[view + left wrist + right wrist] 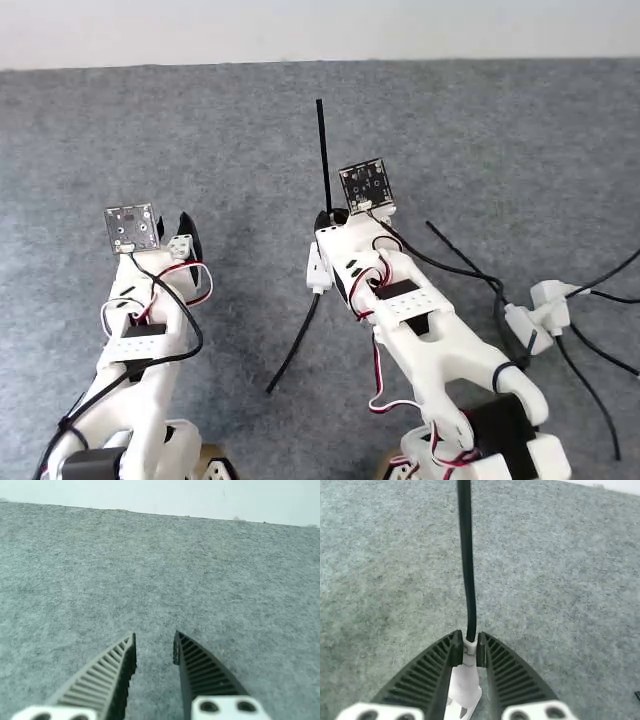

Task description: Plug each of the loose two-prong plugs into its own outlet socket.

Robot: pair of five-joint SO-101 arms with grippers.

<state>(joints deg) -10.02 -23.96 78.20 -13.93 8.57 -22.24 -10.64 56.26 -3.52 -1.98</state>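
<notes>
Right wrist view: my right gripper (pixel 467 641) clenching small white plastic two-prong plug (pixel 464 682), plug sitting between jaws, thin black cord (pixel 465 555) leading out past tips; my left gripper (pixel 154 641) hanging released over grey felt table (pixel 225 570).

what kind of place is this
Probably a robot test bench: grey mat, plain wall behind, right gripper shut on a plug, more white corded connectors lying loose.

Light: bright, even, diffuse over the grey tabletop (pixel 200 130).
Shadows: soft, faint, close under the right arm (pixel 430 330).
Brightest: pale wall (pixel 300 30) beyond the tabletop.
Contrast: left gripper (pixel 154 645) fingers (pixel 200 670) dark against the tabletop.
</notes>
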